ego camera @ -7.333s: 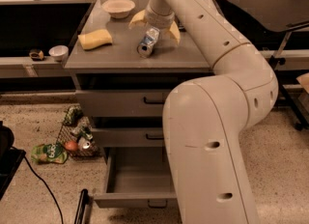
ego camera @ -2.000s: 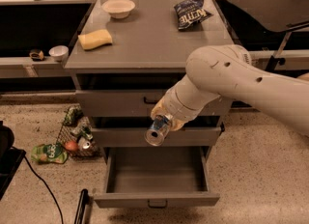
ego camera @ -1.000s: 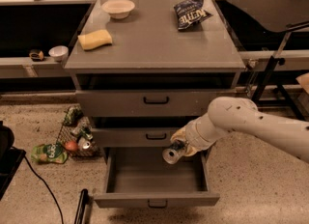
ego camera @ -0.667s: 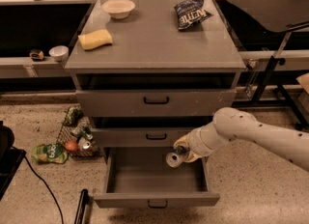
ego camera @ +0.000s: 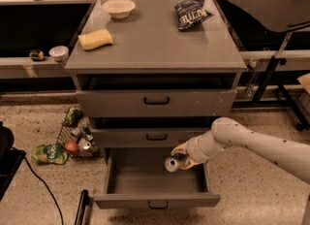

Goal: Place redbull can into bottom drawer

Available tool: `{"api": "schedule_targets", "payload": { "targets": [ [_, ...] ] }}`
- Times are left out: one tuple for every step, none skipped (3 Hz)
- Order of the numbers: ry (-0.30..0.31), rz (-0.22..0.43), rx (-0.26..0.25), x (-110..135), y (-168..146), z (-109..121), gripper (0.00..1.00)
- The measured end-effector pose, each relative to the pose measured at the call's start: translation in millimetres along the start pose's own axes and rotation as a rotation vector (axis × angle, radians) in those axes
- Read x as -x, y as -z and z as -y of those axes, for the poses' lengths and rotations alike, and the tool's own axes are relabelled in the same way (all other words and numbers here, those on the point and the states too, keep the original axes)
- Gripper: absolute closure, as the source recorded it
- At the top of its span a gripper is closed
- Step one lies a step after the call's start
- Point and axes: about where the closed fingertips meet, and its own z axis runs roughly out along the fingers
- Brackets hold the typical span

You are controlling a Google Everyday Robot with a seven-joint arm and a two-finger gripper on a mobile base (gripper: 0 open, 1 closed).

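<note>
The bottom drawer [ego camera: 145, 200] is pulled open, and its grey floor shows. My gripper [ego camera: 180, 160] comes in from the right on a white arm and is shut on the redbull can [ego camera: 171, 164]. The can lies on its side with its round silver end facing the camera. It hangs over the right part of the open drawer, just below the middle drawer's front [ego camera: 156, 136].
On the cabinet top [ego camera: 155, 40] lie a white bowl [ego camera: 118, 8], a yellow sponge [ego camera: 95, 39] and a dark blue chip bag [ego camera: 192, 11]. A wire basket with cans and fruit [ego camera: 76, 136] and a green bag [ego camera: 48, 153] sit on the floor to the left. A black stand [ego camera: 271, 69] is at the right.
The gripper carried the can from the cabinet top down past the drawer fronts. In the last second it sank lower and slightly left, over the open bottom drawer.
</note>
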Motion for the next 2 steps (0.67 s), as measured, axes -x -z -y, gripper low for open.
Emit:
{"api": "schedule_targets", "payload": {
  "targets": [
    [-0.123, -0.005, -0.002, -23, -35, -23, 1.0],
    [-0.312, -0.033, -0.016, -59, -86, -61, 1.0]
  ]
}}
